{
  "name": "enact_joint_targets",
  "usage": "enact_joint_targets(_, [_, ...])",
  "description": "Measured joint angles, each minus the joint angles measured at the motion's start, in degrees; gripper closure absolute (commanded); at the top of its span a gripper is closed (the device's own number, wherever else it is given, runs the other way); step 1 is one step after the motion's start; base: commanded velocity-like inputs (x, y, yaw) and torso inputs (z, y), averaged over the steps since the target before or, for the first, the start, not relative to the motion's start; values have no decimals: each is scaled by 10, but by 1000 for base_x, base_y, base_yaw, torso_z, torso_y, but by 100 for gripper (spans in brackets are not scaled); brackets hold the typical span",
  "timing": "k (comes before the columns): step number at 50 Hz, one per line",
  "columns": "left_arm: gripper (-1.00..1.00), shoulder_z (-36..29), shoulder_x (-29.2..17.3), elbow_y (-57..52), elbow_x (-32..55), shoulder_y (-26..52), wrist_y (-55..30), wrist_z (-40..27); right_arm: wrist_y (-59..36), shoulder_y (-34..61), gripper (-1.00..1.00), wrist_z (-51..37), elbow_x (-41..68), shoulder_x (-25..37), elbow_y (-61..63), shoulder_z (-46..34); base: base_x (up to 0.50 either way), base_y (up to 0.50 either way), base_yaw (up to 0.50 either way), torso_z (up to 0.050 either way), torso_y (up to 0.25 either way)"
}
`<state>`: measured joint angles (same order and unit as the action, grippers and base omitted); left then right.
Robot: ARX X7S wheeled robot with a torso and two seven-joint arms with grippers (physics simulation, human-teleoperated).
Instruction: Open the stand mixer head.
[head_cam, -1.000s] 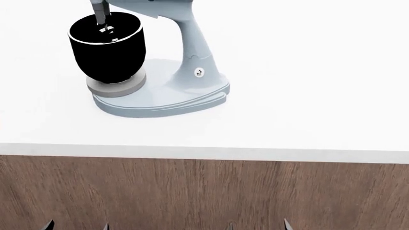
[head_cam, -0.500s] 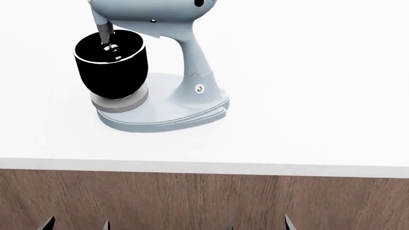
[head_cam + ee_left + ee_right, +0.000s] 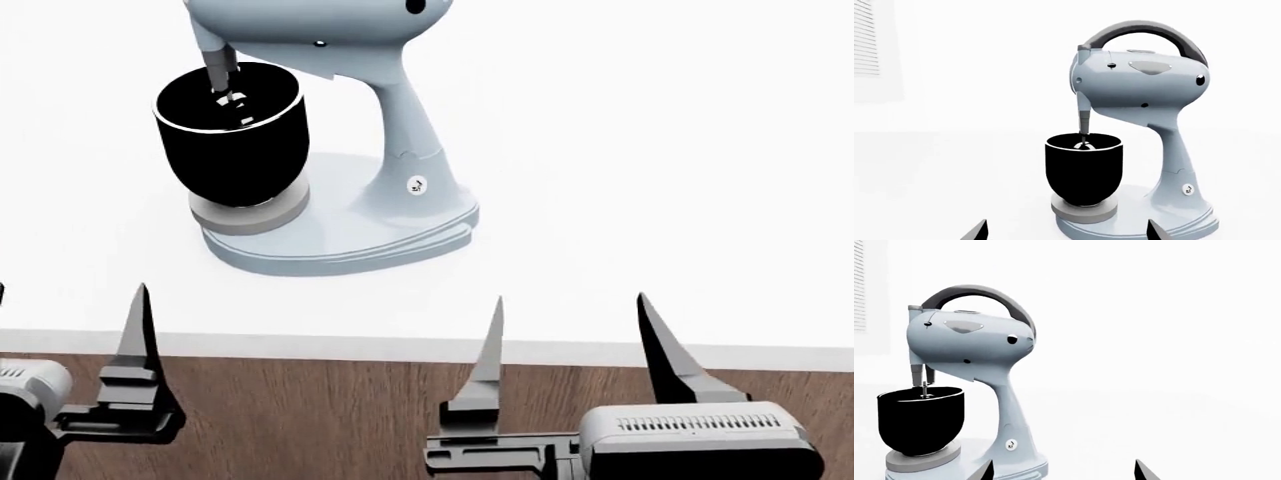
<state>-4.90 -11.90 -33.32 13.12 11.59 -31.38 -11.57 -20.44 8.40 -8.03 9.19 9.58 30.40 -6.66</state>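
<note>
The stand mixer head point(image 3: 320, 22) is pale blue-grey and sits lowered, its beater down in the black bowl point(image 3: 234, 130); the head view cuts off its top. The whole head shows in the left wrist view point(image 3: 1141, 85) and the right wrist view point(image 3: 967, 345), with a dark curved handle band point(image 3: 1141, 30) on top. The flat base point(image 3: 347, 235) rests on the white counter. My left gripper point(image 3: 67, 335) and right gripper point(image 3: 577, 345) are both open and empty, at the counter's front edge, well short of the mixer. Their fingertips point(image 3: 977, 231) point(image 3: 1144, 470) frame the mixer.
The white counter point(image 3: 641, 200) extends right of the mixer. Its front edge point(image 3: 561, 350) tops a wood-grain cabinet front point(image 3: 307, 420). A slatted blind point(image 3: 867, 40) is on the far wall, left of the mixer.
Both grippers have risen from the bottom edge of the head view to the counter's front edge. Earlier the view shifted so more of the mixer head showed.
</note>
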Motion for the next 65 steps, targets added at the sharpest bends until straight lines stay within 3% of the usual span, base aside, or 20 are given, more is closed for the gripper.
enact_joint_targets(7, [-100, -3, -4, -17, -1, 6, -13, -6, -10, 3, -100, 10, 19, 4, 7, 0, 500, 0, 0, 0, 0])
enact_joint_targets(33, [-100, -8, -12, -24, 5, 10, -19, -15, -13, 15, -100, 18, 34, 16, -13, -15, 0, 0, 0, 0, 0])
enact_joint_targets(34, [-100, -8, -12, -23, 6, 10, -18, -15, -16, 20, 100, 19, 31, 18, -19, -19, 0, 0, 0, 0, 0])
enact_joint_targets(49, [-100, -11, -16, -18, 10, 10, -11, -16, -71, 160, 100, 70, 17, 18, -149, -85, 0, 0, 0, 0, 0])
enact_joint_targets(65, [-100, -10, -20, -22, 16, 7, -10, -20, -54, 284, 100, 93, 7, -16, -333, -120, 0, 0, 0, 0, 0])
